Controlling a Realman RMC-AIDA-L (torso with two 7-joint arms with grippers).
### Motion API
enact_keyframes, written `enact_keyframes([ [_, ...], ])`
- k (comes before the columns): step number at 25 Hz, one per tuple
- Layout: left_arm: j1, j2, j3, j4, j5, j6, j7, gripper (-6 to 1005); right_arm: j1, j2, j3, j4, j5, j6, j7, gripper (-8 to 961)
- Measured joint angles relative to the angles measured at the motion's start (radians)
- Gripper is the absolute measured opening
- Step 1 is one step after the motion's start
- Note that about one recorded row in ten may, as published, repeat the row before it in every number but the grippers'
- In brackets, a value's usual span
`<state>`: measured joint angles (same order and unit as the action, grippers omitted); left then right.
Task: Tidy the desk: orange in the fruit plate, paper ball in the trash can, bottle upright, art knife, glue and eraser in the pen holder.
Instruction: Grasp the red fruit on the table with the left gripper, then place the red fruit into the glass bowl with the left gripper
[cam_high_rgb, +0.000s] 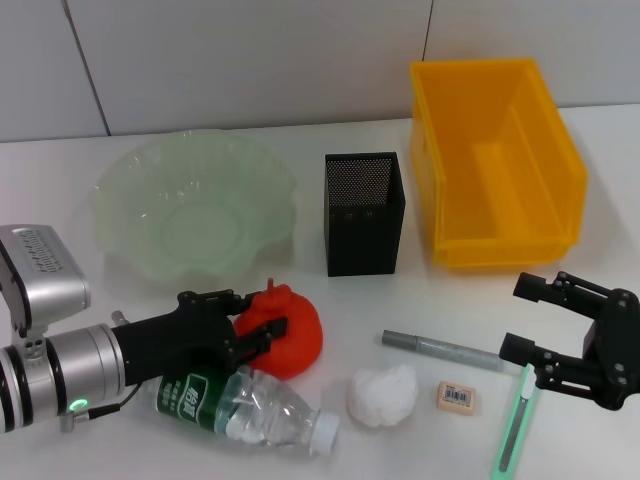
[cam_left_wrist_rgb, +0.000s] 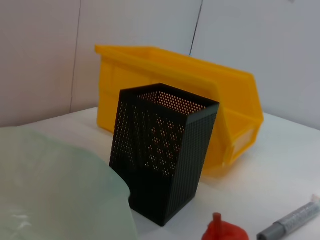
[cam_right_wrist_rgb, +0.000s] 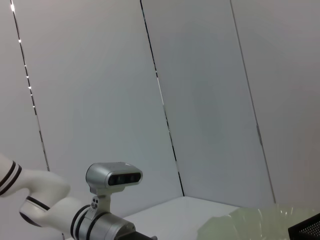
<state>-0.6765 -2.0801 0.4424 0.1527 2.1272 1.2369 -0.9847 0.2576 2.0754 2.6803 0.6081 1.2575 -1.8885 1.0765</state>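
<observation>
The orange (cam_high_rgb: 295, 340) sits on the table in front of the fruit plate (cam_high_rgb: 120, 185); its knob (cam_left_wrist_rgb: 218, 230) shows in the left wrist view. My left gripper (cam_high_rgb: 255, 318) is open, its fingers (cam_high_rgb: 268, 332) straddling the orange's left side. The bottle (cam_high_rgb: 245, 405) lies on its side just in front of them. The paper ball (cam_high_rgb: 382, 395), the eraser (cam_high_rgb: 457, 397) and the glue (cam_high_rgb: 440, 350) lie to the right. My right gripper (cam_high_rgb: 528, 320) hangs open above the art knife (cam_high_rgb: 513, 432). The pen holder (cam_high_rgb: 363, 212) and the trash can (cam_high_rgb: 495, 160) stand at the back.
The left wrist view shows the pen holder (cam_left_wrist_rgb: 162, 150) close ahead, the trash can (cam_left_wrist_rgb: 200, 90) behind it, the plate's rim (cam_left_wrist_rgb: 60, 185) and the glue's end (cam_left_wrist_rgb: 292, 222). A wall runs behind the table. The right wrist view shows my left arm (cam_right_wrist_rgb: 75, 217).
</observation>
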Motion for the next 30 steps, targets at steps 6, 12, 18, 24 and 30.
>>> enact_keyframes([
  [6, -0.003, 0.0, 0.002, -0.009, -0.002, 0.03, 0.01, 316, 0.0, 0.001, 0.001, -0.001, -0.001, 0.003, 0.0, 778],
  [12, 0.004, 0.007, -0.02, 0.029, -0.018, 0.235, 0.009, 241, -0.006, 0.002, 0.002, -0.001, 0.002, 0.004, 0.0, 778],
  [18, 0.02, 0.008, -0.045, 0.087, -0.2, 0.298, 0.022, 178, -0.001, 0.002, 0.003, -0.004, 0.002, 0.003, 0.0, 778],
  [24, 0.002, 0.002, -0.043, 0.075, -0.369, 0.108, 0.068, 102, 0.002, 0.002, 0.003, -0.007, 0.002, 0.005, 0.0, 778],
  [30, -0.026, 0.001, -0.045, 0.024, -0.461, -0.068, 0.155, 64, 0.005, 0.002, 0.002, -0.007, 0.002, 0.005, 0.0, 779],
])
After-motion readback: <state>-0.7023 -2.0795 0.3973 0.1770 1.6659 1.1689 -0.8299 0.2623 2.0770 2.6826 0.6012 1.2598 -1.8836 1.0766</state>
